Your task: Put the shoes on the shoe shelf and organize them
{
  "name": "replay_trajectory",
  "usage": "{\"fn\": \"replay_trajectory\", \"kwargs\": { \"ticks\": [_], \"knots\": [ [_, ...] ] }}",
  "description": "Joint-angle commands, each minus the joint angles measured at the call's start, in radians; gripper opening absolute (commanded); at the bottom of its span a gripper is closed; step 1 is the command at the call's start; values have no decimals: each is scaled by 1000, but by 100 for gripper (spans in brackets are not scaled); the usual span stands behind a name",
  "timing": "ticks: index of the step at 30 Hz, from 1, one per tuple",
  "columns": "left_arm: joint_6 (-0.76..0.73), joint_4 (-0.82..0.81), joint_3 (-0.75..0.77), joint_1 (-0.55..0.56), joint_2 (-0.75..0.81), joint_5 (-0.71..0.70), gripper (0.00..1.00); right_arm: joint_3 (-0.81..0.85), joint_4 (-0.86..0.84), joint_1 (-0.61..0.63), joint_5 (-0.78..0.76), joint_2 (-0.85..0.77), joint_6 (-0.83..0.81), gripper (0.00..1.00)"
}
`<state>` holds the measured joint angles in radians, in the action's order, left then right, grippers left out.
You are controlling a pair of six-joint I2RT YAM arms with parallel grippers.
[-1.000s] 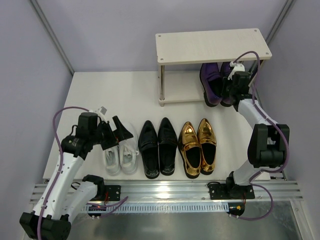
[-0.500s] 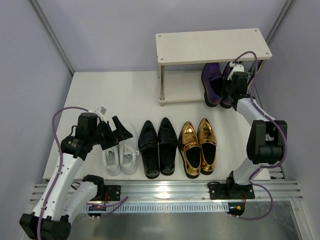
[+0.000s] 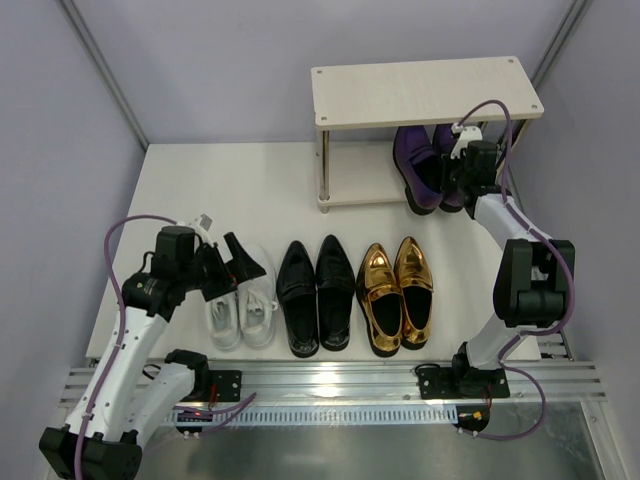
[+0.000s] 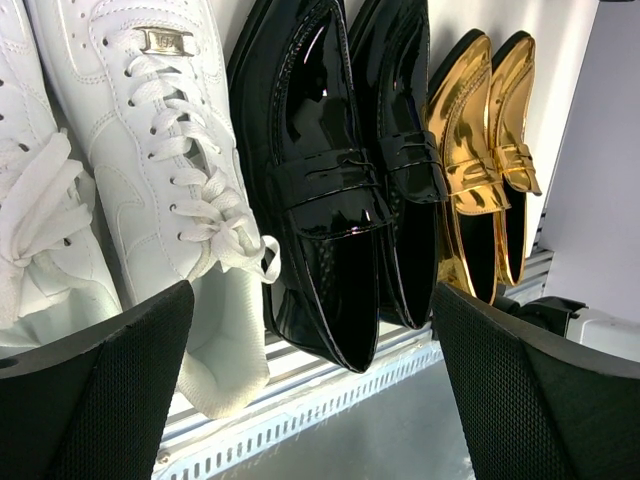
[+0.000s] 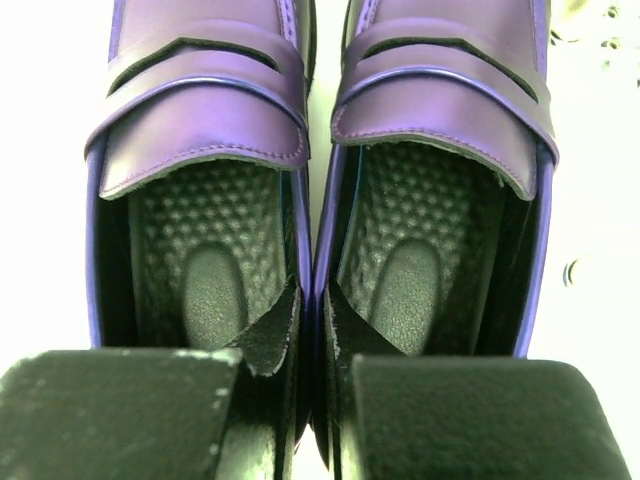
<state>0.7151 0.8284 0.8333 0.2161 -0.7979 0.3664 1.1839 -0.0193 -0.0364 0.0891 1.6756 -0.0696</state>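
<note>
The shelf stands in the upper right of the top view on the white bench: two pale wooden boards on thin metal legs, its top board bare.

Three pairs of shoes lie in a row along the lower middle, toes toward the top of the frame: white sneakers, glossy black loafers and shiny gold loafers.

The dark purple loafers sit side by side under the top board, over the right half of the lower board. Their long axis runs up the frame, toes toward the back wall and leaning slightly left.

The right arm reaches up the right side to their heels. The right tool is clamped on the two inner heel walls together.

The left arm is bent at lower left. The left tool hovers over the sneakers, fingers wide apart and holding nothing.
</note>
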Motion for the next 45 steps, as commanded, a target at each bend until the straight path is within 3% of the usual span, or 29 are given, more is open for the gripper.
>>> {"fn": "replay_trajectory", "kwargs": {
  "ticks": [1,9,14,17,31,35,40,45],
  "knots": [
    [15,-8,-5,5,23,0,100,141,-263,1,50,-44,-47,4],
    [32,0,-23,5,55,-11,100,226,-217,0,-6,29,-61,5],
    [38,-3,-33,5,65,-12,100,177,-237,1,-58,23,-42,54],
    [37,0,-34,5,66,-12,99,137,-264,1,-84,-11,-38,65],
    [46,-38,-31,5,63,8,100,-26,-354,-10,-140,-292,111,81],
    [46,-44,-28,5,68,11,100,-41,-254,-13,-166,-368,145,84],
    [50,-69,-26,5,71,17,100,-147,-157,-51,-374,-467,211,92],
    [49,-100,-23,5,48,28,100,-191,-48,-123,-393,-505,228,95]
  ]
}}
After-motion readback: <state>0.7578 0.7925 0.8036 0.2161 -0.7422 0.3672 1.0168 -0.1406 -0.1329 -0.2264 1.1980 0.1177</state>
